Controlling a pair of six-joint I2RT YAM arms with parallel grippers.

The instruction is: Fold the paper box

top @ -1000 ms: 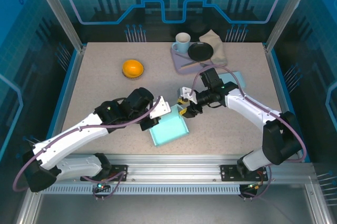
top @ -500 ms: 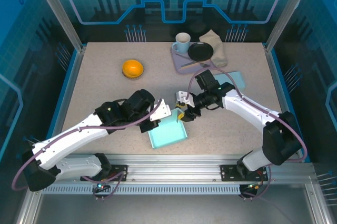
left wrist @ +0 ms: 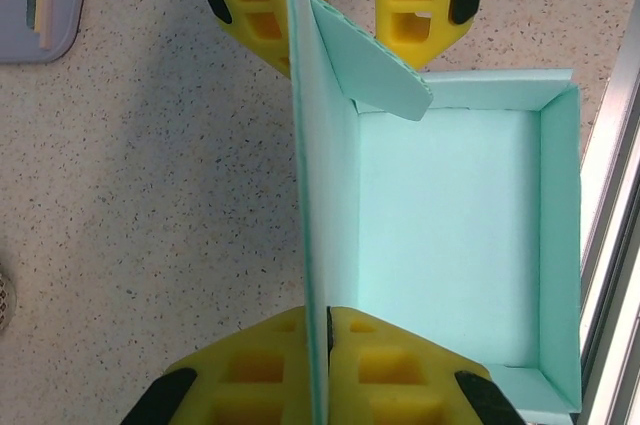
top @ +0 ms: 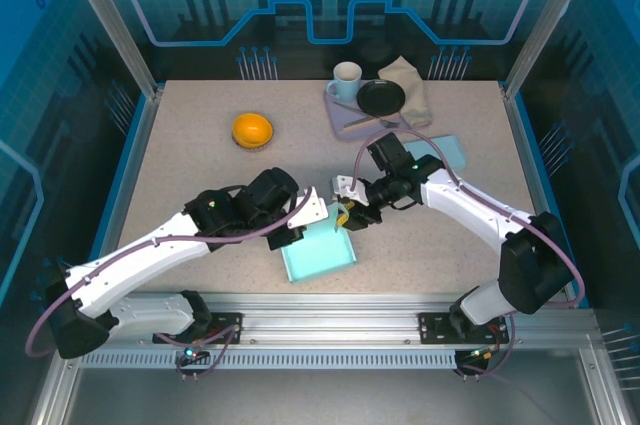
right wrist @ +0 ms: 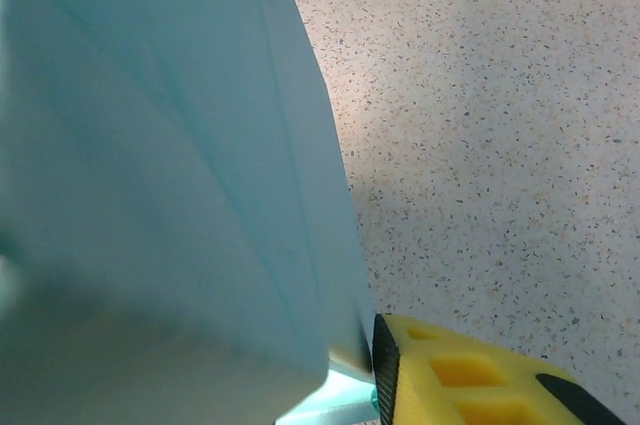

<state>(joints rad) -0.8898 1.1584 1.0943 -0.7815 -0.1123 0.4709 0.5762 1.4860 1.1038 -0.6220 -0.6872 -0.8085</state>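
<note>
item 1: paper box (top: 320,253), light teal, open side up. you find it on the speckled table (top: 180,175) near the front edge, between the two arms. its far and right walls stand folded up; one tall side wall (left wrist: 325,195) stands upright, with a corner flap (left wrist: 370,70) leaning inward over the floor of the box.

item 2: left gripper (left wrist: 318,335), clenched on the near end of that tall side wall, the sheet pinched between its yellow pads.

item 3: right gripper (left wrist: 332,15), set astride the far end of the same wall. one finger lies against the outer face and the other stands on the flap side with a gap showing. you cannot tell whether it is pinching the paper yet.

item 4: orange (top: 252,130), at the left rear of the table, well apart from the box.

item 5: lavender tray (top: 345,120) at the rear, with a white mug (top: 347,77) and a black bowl (top: 381,97) on it and a beige cloth (top: 412,80) just beside it.

item 6: second teal sheet (top: 445,150), lying flat under the right arm's cable.
</note>
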